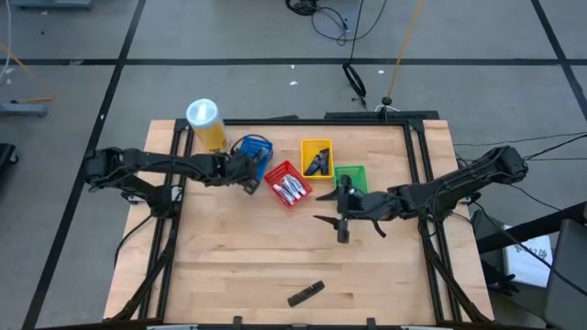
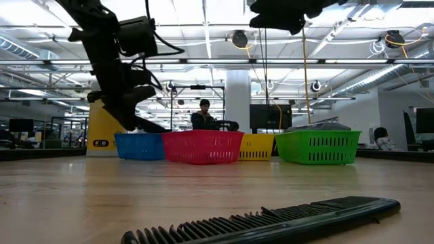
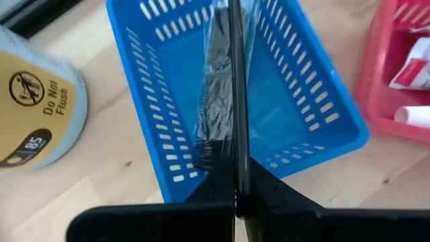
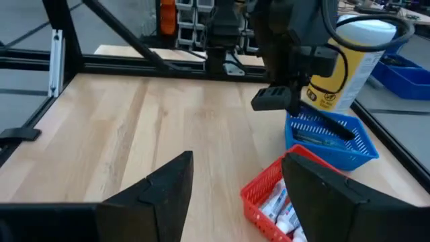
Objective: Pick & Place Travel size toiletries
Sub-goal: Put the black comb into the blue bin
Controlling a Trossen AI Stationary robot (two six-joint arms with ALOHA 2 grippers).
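My left fingers (image 3: 236,101) are pressed tight together, pinching a thin black comb. My left gripper (image 1: 248,174) holds it over the blue basket (image 1: 260,148), with a flat packet in clear wrap lying inside. The right wrist view shows a dark strip (image 4: 330,128) lying across the top of that basket.

My right fingers (image 4: 171,185) are spread apart and hold nothing. My right gripper (image 1: 343,213) hangs above the bare wood of the table (image 1: 238,266), just in front of the green basket (image 1: 354,175).

The baskets sit in a row near the back of the table. The blue one is beside the tall yellow canister (image 1: 205,123) with the white lid. Next comes the red basket (image 1: 286,182), and it has small white tubes (image 1: 293,190) inside. The yellow basket (image 1: 316,157) has dark pieces (image 1: 318,163) in it. I cannot tell what is in the green basket.

A black comb (image 1: 305,293) lies alone near the front edge of the table, well apart from the baskets. In the low view it lies flat, teeth (image 2: 258,220) away from the camera. Far behind the table a person (image 2: 205,115) sits in the room.
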